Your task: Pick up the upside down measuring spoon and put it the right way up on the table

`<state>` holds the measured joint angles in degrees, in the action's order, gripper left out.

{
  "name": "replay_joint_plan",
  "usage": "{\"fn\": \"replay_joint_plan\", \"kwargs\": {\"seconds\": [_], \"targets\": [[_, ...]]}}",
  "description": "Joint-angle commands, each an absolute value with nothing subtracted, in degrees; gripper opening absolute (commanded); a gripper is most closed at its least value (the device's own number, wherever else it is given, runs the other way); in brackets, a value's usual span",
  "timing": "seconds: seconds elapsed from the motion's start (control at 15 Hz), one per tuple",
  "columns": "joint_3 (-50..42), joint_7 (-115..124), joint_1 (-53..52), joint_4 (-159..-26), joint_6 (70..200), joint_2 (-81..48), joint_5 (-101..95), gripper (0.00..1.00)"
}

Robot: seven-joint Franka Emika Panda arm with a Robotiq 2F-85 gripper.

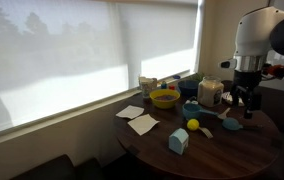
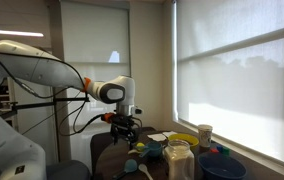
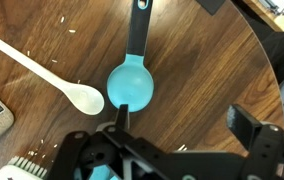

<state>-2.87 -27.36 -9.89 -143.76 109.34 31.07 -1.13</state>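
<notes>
Gripper: and here we are, low over the wood. The gripper (image 3: 182,115) is spread wide, released, with nothing between its jaws. In an exterior view it (image 1: 244,100) hangs just above the tabletop, near the table's far side.

Fingers: one dark finger (image 3: 122,118) sits right at the near rim of the teal bowl, though whether it touches or only hovers I cannot tell. The opposite finger is well off to the side, over bare wood.

Measuring spoon: the teal measuring spoon (image 3: 129,82) lies flat on the table. Its round bowl is dead centre in the wrist view and shows a smooth rounded face. The darker handle runs straight away toward the top of the picture. In an exterior view it is a small teal shape (image 1: 231,125) just below the gripper.

Table: a round, dark brown wooden table (image 3: 217,60) with a smooth top and scattered pale grains.

White plastic spoon: the white plastic spoon (image 3: 44,72) lies beside the measuring spoon. Its bowl is near the teal one but apart from it, and its handle angles off to the upper left.

Neighbours: a yellow ball (image 1: 192,125), a pale blue block (image 1: 178,142), a yellow bowl (image 1: 164,98), a jar (image 1: 210,92) and white sheets (image 1: 142,122) share the tabletop.

Arm: the white arm (image 2: 42,65) reaches across, carrying the gripper (image 2: 125,128) down toward the table.
</notes>
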Motion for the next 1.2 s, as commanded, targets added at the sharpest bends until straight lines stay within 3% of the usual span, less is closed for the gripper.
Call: {"fn": "replay_joint_plan", "kwargs": {"seconds": [0.0, 0.67, 1.13], "targets": [[-2.6, -27.47, -9.6, -143.67, 109.23, 31.02, -0.99, 1.0], [-10.71, -37.86, -6.11, -143.41, 99.51, 28.74, -0.4, 1.0], [-10.16, -36.9, -3.25, -144.66, 98.23, 24.21, -1.3, 1.0]]}}
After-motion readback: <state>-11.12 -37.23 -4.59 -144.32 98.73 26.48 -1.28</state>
